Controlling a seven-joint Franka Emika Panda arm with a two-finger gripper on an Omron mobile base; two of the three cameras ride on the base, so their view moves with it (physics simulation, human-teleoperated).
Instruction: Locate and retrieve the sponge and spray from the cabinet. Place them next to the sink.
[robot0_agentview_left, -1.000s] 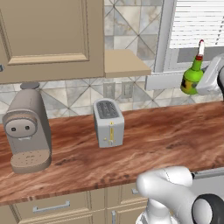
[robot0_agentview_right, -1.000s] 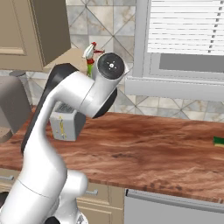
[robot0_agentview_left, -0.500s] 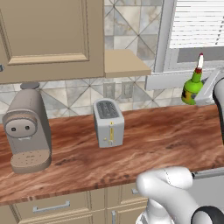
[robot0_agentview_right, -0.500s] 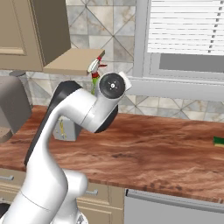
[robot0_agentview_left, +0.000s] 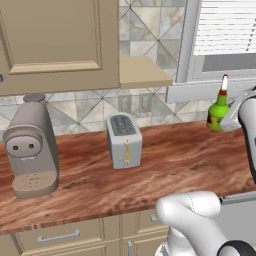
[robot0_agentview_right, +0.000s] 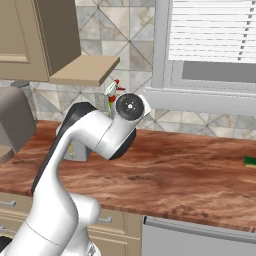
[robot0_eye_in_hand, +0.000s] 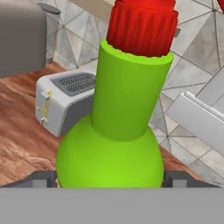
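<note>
Lowered toward the counter (robot0_agentview_left: 175, 160), spray (robot0_agentview_left: 218, 111) in claw (robot0_eye_in_hand: 109, 177).

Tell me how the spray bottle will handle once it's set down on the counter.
The spray looks like smooth, hard plastic, so probably stiff but slippery. Its round belly narrows into a tall neck with a red nozzle, so it may tip if nudged high. It is likely light for its size.

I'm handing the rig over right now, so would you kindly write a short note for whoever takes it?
Gripper: closed on the spray's wide body, held above the counter.
Sponge: already out of the cabinet, lying on the counter at the far right of the right base view.
Sink: not in view.
Done: both items are out of the cabinet.
Left: set the spray by the sink; check the sponge sits beside it too.
</note>
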